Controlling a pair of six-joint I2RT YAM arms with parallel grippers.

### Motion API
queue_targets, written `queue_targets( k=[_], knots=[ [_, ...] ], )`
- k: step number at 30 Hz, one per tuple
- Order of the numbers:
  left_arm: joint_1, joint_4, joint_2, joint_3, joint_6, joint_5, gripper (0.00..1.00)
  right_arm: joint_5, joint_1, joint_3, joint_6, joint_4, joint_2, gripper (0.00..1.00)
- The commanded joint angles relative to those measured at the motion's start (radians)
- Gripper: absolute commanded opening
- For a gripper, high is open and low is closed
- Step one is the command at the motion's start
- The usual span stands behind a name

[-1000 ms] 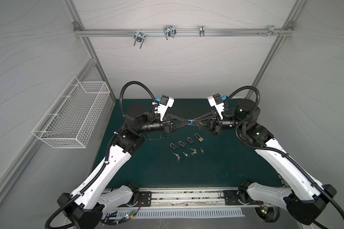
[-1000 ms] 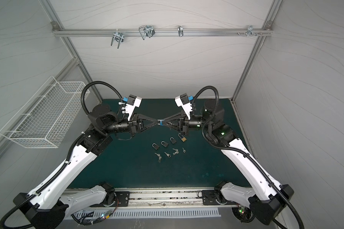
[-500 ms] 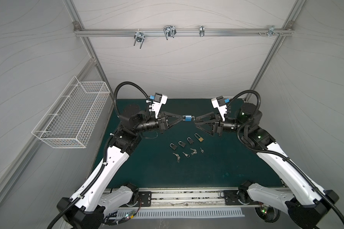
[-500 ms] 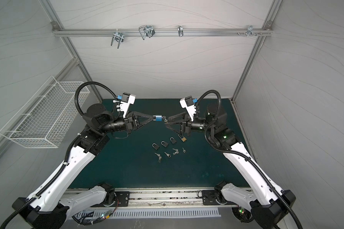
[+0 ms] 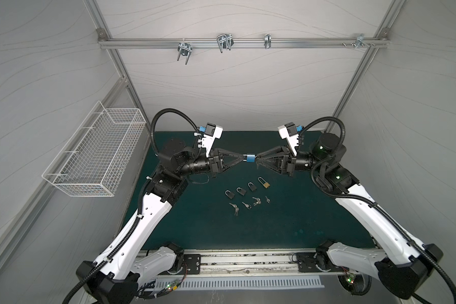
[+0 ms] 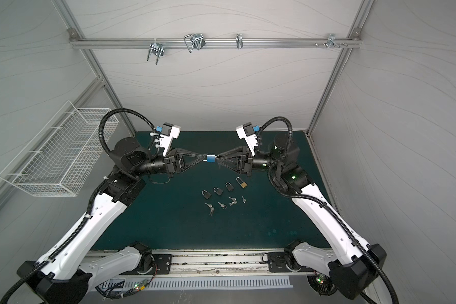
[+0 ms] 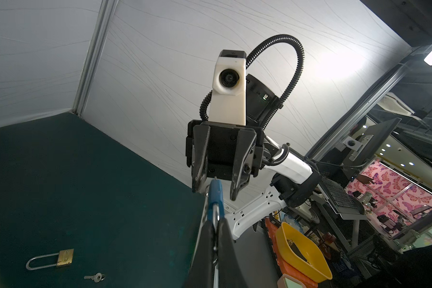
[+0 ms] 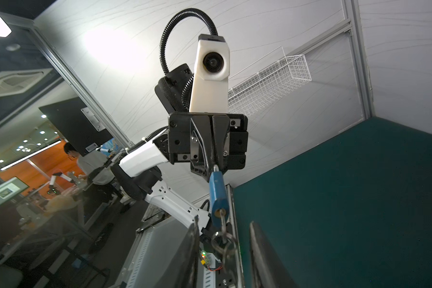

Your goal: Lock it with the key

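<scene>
A blue padlock hangs in mid-air over the green mat, in both top views. My left gripper is shut on its steel shackle; in the left wrist view the lock sticks out past the closed fingertips. A silver key sits in the lock's keyhole, with a key ring hanging from it. My right gripper faces the lock from the other side. Its fingers stand apart on either side of the key and ring, not pressing on them.
On the mat below lie three black padlocks, a brass padlock and several small keys. A white wire basket hangs on the left wall. Metal hooks hang from the rail on the back wall.
Half a second ago the grippers stood close together, the left one carrying the lock and the right jaws wider. They are still at the middle, and the right jaws have narrowed around the key.
</scene>
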Motion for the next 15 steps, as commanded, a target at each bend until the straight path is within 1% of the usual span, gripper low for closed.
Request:
queue_targets(
  k=[1,4,10,13,15],
  knots=[
    [0.002,0.064,0.001,0.009,-0.004,0.031,0.0,-0.033,-0.003,0.032,0.022,0.044,0.005,0.3],
    [0.002,0.062,0.002,0.007,-0.004,0.033,0.0,-0.034,0.0,0.032,0.024,0.049,0.007,0.24],
    [0.001,0.064,-0.002,-0.002,0.0,0.025,0.0,-0.041,0.0,0.025,0.021,0.043,0.007,0.06],
    [0.001,0.063,-0.011,-0.008,0.002,0.012,0.0,-0.041,0.001,0.019,0.018,0.038,0.002,0.0],
    [0.001,0.055,-0.014,-0.011,0.008,0.003,0.0,-0.042,0.0,0.013,0.017,0.038,-0.001,0.0]
  ],
)
